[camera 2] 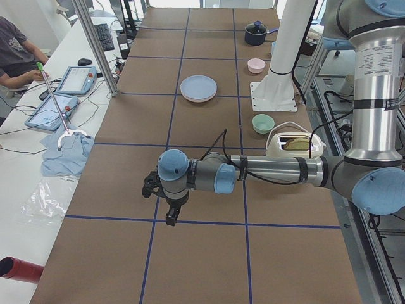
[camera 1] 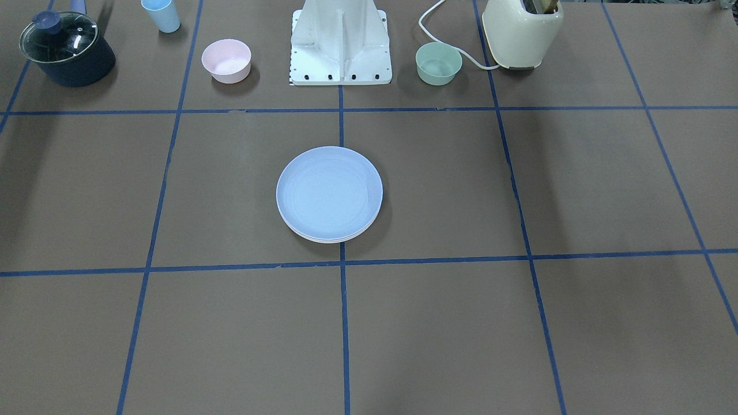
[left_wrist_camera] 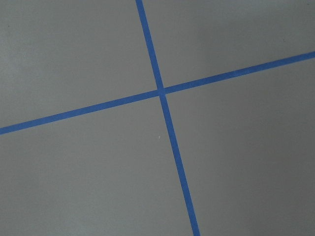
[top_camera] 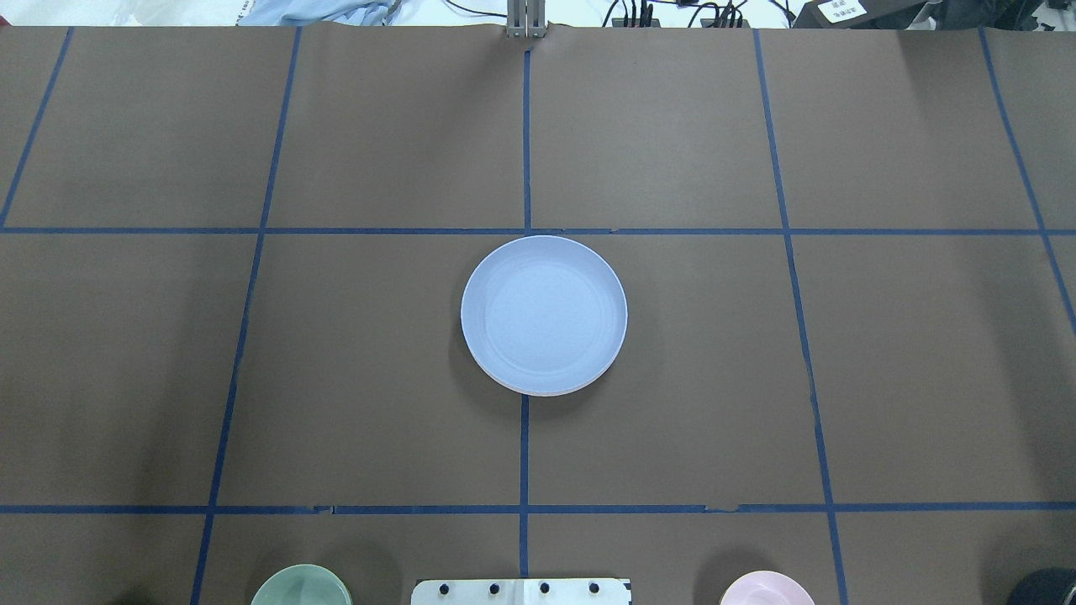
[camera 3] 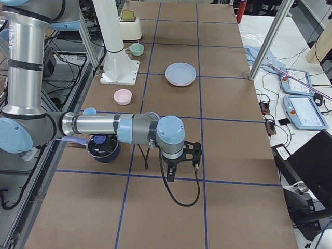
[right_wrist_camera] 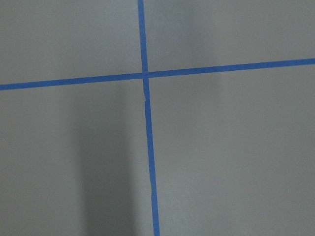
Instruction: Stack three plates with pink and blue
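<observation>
Well away from the left gripper [camera 2: 168, 212] and right gripper [camera 3: 176, 163], whose opening I cannot tell, the blue plate [top_camera: 544, 315] tops the stack over the pink plate [top_camera: 546, 394], suggesting the arms hang aside because stacking is finished.

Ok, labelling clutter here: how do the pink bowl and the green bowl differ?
The pink bowl is pale pink, the green bowl pale green. The pink bowl sits on the robot's right of the arm mount, the green bowl on its left. The green bowl stands beside the toaster, the pink bowl near the blue cup. Both are small, deep, upright and empty.
</observation>
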`<state>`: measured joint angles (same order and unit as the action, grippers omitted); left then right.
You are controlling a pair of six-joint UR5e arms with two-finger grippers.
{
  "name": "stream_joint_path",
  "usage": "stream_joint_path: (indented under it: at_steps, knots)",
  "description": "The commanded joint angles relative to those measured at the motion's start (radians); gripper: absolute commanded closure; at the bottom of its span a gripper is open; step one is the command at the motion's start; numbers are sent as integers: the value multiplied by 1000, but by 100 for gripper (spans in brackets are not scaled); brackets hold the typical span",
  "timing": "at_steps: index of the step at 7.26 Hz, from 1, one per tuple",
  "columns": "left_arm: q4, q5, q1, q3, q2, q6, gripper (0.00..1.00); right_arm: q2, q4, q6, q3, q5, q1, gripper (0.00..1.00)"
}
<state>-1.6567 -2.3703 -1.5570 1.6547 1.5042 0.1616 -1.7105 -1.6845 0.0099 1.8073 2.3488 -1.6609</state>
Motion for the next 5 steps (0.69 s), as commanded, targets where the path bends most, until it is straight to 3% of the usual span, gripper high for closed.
stream_joint_path:
  at_steps: [1,5]
  knots:
    - [0,0,0,0,1,-1,0,5,0,22,1,-26,36,0]
    - [3,-4,-2,-1,-1,-166,0,5,0,31,1,-22,40,0]
